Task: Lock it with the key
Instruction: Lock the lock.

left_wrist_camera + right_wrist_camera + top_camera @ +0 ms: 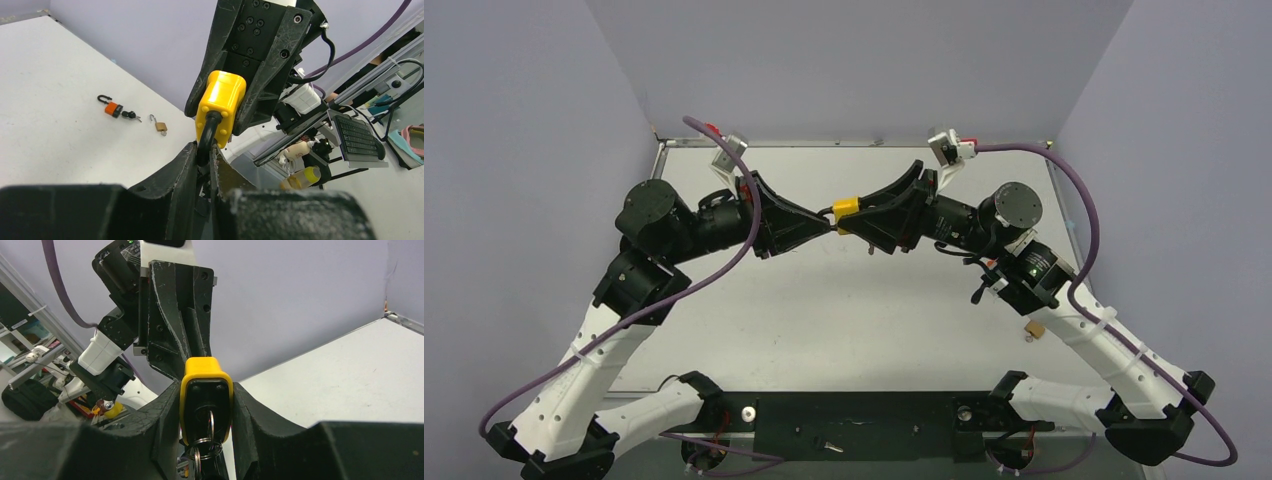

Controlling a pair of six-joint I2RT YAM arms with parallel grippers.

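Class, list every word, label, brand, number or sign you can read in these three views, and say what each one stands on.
No text can be read in any view.
yellow padlock: no lettering shows on the faces in view.
keyboard in the background: key legends too small to read.
orange padlock and brass padlock: too small to tell any marking.

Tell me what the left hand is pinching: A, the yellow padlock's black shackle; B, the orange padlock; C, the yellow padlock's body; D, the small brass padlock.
A: the left hand pinches the black shackle, while the right hand grips the yellow padlock by its body.
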